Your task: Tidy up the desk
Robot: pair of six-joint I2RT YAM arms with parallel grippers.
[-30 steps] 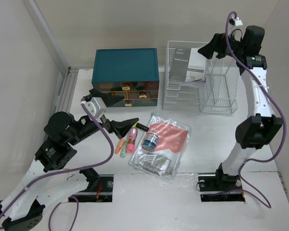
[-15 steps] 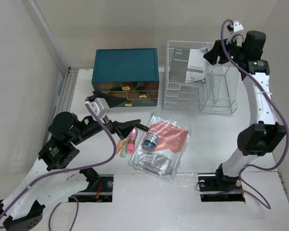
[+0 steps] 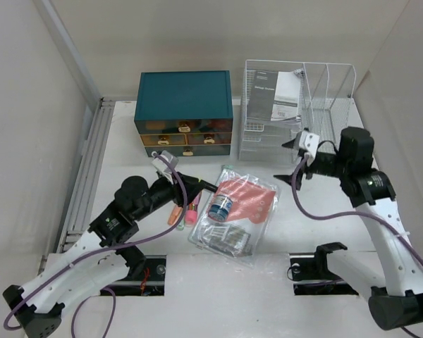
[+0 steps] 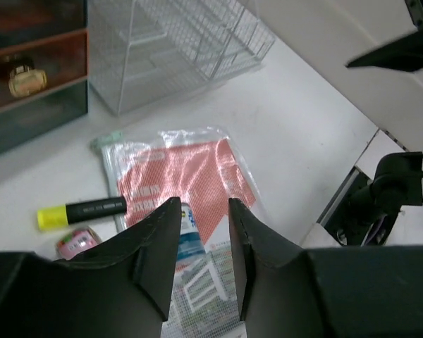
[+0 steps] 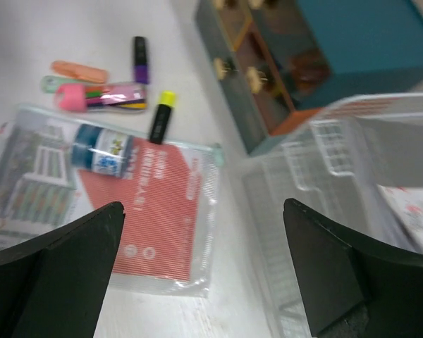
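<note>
Two grippers hung over the desk [image 3: 120,151], and I had neither closed on anything. The left gripper [image 4: 202,204] hung high with its jaws parted by only a narrow gap. Through that gap my wrist view showed a small bottle with a blue label [image 3: 220,205], lying on a clear plastic pouch [image 3: 243,208] that held a red sheet. The right gripper [image 3: 289,160] was spread wide and empty, hovering above the desk just right of the pouch and in front of the white wire rack [image 3: 268,144].

The desk itself filled the whole working area under both arms. A teal drawer box [image 3: 185,105] stood at its far side, with the rack just beside it on the right. A printed paper [image 3: 275,95] leaned inside the rack.

Several loose pens lay left of the pouch. A yellow-tipped highlighter [image 4: 81,211] touched the pouch's edge, and a pink case [image 5: 102,96] lay beside it. An orange marker [image 5: 79,71], a green one [image 5: 53,83] and a purple-ended pen [image 5: 139,51] lay close by.
</note>
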